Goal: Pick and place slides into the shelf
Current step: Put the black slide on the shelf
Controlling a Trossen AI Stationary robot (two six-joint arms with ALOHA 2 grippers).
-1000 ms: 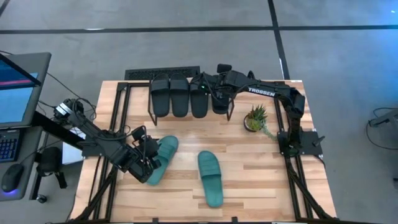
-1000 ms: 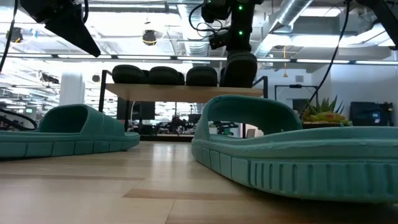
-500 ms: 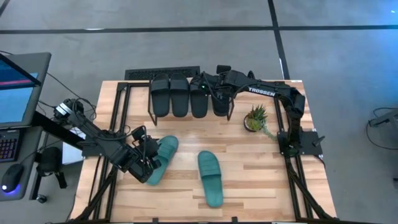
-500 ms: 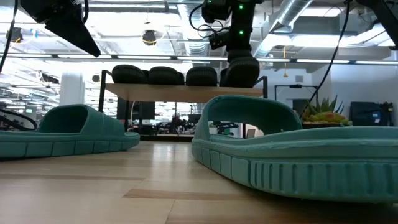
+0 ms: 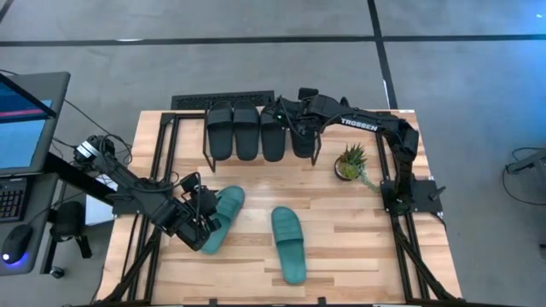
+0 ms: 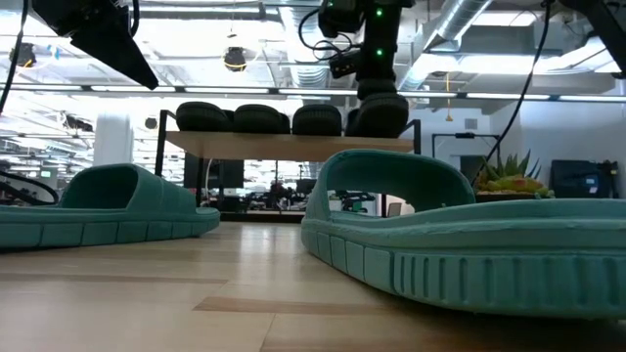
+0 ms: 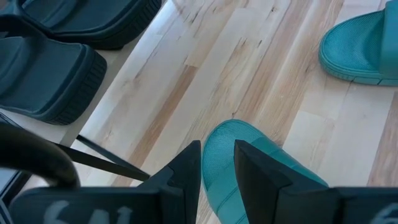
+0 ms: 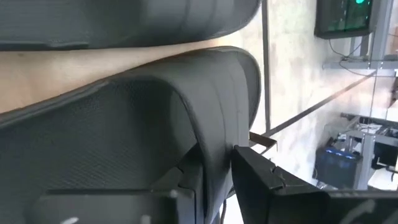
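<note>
Four black slides [image 5: 256, 132] sit on the shelf [image 5: 205, 153]; two teal slides [image 5: 288, 243] lie on the table. The right gripper [image 8: 214, 165] seemingly straddles the fourth slide's strap, the left gripper [image 7: 217, 165] hovers above a teal slide.

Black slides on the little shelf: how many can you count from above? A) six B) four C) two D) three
B: the high view shows four black slides side by side on the shelf, the right claw at the fourth.
</note>
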